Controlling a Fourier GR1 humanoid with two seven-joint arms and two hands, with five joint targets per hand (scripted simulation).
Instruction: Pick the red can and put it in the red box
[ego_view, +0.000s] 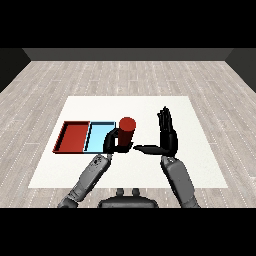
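Nearest the camera, two grey forearms come up from the lower corners of the head view, the left forearm (89, 177) slanting toward one o'clock and the right forearm (180, 182) leaning toward eleven o'clock.

Going from left to right across the white table (150, 165): the red tray (63, 138) lies at the nine o'clock side of the table, with the light blue tray (97, 140) touching it along its right edge. At the blue tray's right end is the left hand (114, 144), its black fingers curled round the lower part of the red can (127, 131). The can stands upright, its round top showing, just right of the blue tray's right rim and near the table's centre; whether its base rests on the table or is lifted cannot be told. It is outside both trays.

At three o'clock from the can, close but apart, the right hand (169, 135) holds nothing: its fingers stand straight up toward twelve o'clock, and its thumb stretches out toward nine o'clock, pointing at the can.
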